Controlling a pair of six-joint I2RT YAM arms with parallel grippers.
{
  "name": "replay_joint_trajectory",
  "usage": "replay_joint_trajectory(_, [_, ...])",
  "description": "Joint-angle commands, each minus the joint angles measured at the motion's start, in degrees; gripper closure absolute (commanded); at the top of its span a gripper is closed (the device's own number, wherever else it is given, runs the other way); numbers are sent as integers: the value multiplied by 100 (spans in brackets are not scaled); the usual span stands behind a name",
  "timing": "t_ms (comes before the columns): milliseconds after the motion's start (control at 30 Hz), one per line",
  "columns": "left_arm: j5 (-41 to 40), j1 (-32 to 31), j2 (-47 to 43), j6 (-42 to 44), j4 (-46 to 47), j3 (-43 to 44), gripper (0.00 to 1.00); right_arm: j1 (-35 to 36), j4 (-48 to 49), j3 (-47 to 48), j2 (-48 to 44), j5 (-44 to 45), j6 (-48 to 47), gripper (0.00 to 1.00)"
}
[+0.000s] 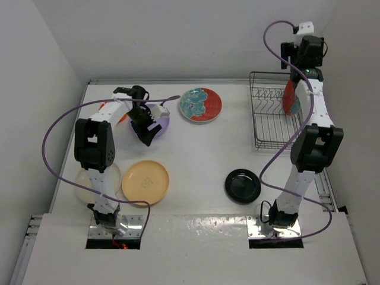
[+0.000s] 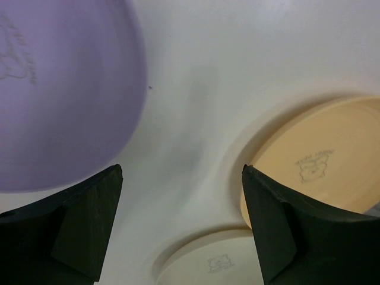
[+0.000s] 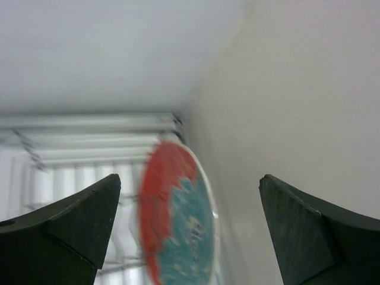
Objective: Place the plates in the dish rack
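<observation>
One red floral plate (image 1: 289,98) stands on edge in the dish rack (image 1: 266,127), prongs seemingly propping it; right gripper (image 3: 190,178) hovers above, jaws wide, empty. Left gripper (image 2: 181,172), jaws wide too, hangs beside the lavender plate (image 2: 59,89) on the surface (image 1: 208,154), likely next.

Bright, even, diffuse light; shadows faint. Right wrist: red plate (image 3: 175,219) between the jaws is blurred. Left wrist: lavender plate (image 2: 59,89) beyond one jaw is soft.
</observation>
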Motion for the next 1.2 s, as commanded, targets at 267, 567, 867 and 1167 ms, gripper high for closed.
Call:
replay_joint_trajectory(267, [-707,-415,-530,1061,-378,-1234,13,1913,-1479,-189,-94,-2102,3541,14])
replay_joint_trajectory(567, [-901,-300,-723,832,80,-1928,13,2046,-1268,-224,1453,-2218,5915,14])
replay_joint_trajectory(867, [-954,-300,-671,779,186,-2000,13,2081,-584,-488,2253,-2849,6636,30])
replay_joint_trajectory(1167, [-954,-300,-618,612,239,-1894,13,1914,-301,-251,2992,-3157,7515,92])
